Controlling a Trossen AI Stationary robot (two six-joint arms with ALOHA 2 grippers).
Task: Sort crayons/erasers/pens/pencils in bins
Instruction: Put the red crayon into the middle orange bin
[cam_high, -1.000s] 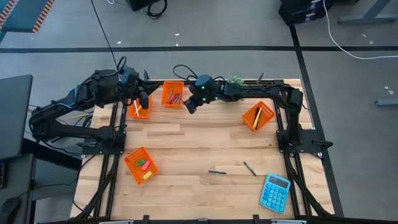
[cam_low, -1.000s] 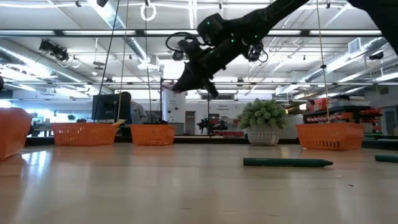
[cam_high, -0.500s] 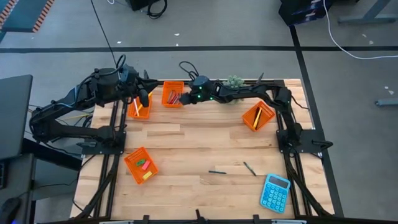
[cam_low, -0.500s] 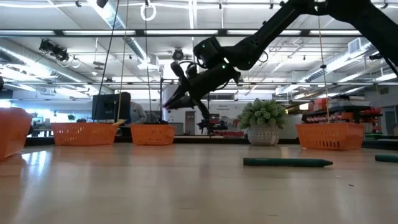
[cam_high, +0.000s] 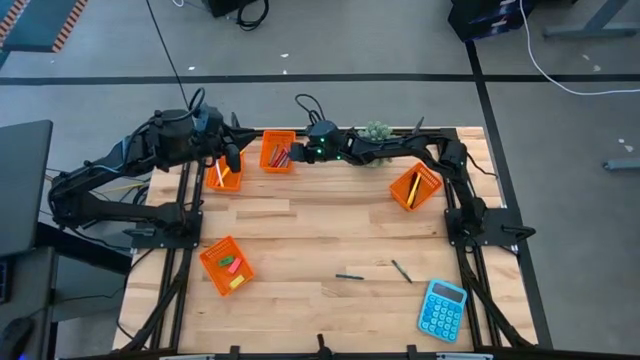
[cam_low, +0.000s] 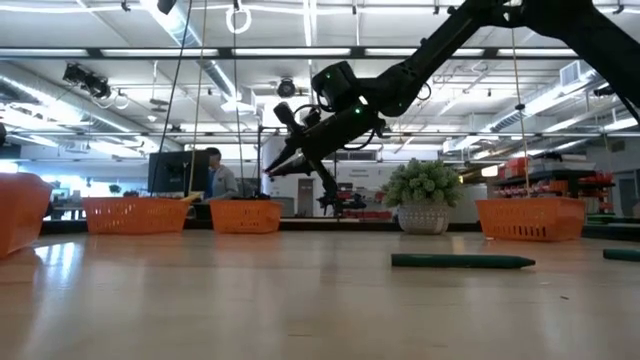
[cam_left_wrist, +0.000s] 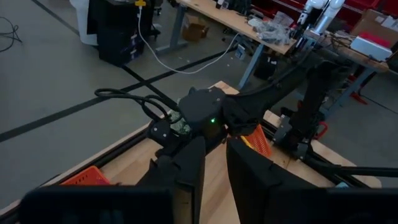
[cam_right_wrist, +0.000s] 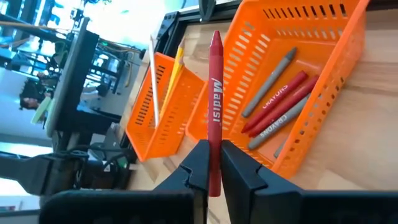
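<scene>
My right gripper is shut on a red crayon just above an orange bin at the table's far edge, also seen as bin in the high view. Grey and red crayons lie in that bin. Beside it stands a second bin with pencils leaning on its wall. My left gripper hangs high over that pencil bin, its fingers slightly apart with nothing between them. Two dark crayons lie on the table near its front. My right gripper pinches the red crayon's blunt back end between its two fingers. The crayon sticks out sideways across the line of the fingers, its point over the crayon bin's rim. The fingers slant down from the table's right. The crayon is lifted clear.
A third orange bin with a pencil stands at the right, and a fourth with erasers at the near left. A blue calculator lies at the near right corner. A small potted plant sits at the far edge behind my right arm.
My right gripper has come down and gone toward the far edge and the crayon bin, rolling about its own line as it went. It has kept hold of the red crayon. In the last half second it has barely moved.
</scene>
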